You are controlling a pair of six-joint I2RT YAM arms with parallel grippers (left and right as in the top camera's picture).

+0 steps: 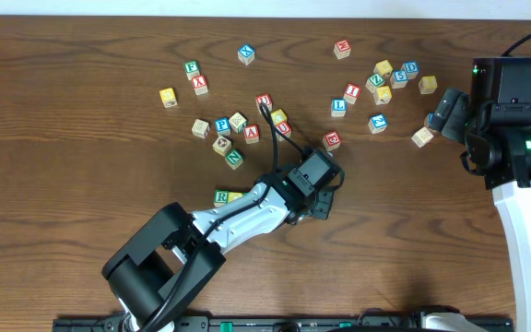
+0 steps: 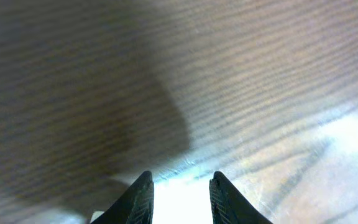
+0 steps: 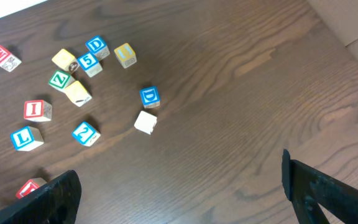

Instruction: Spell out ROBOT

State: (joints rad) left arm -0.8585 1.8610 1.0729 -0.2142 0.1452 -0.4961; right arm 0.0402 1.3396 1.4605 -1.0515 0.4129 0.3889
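A green R cube [image 1: 221, 196] stands on the brown table [image 1: 81, 166] with a yellow-faced cube [image 1: 236, 196] touching its right side, both beside my left arm. My left gripper [image 1: 324, 198] is low over the wood, right of that pair. In the left wrist view its fingertips [image 2: 181, 177] stand a narrow gap apart. White glare fills the gap, so I cannot tell whether a cube is in it. My right gripper [image 1: 447, 109] hangs at the far right, open wide [image 3: 179, 174] over bare wood with nothing between its fingers.
Loose cubes lie behind the left gripper, among them a red E [image 1: 332, 140], a red A [image 1: 252, 134] and a red U [image 1: 264, 100]. Another cluster sits at the right with a blue L [image 3: 27, 138], a blue D [image 3: 150, 96] and a plain pale cube [image 3: 145, 121].
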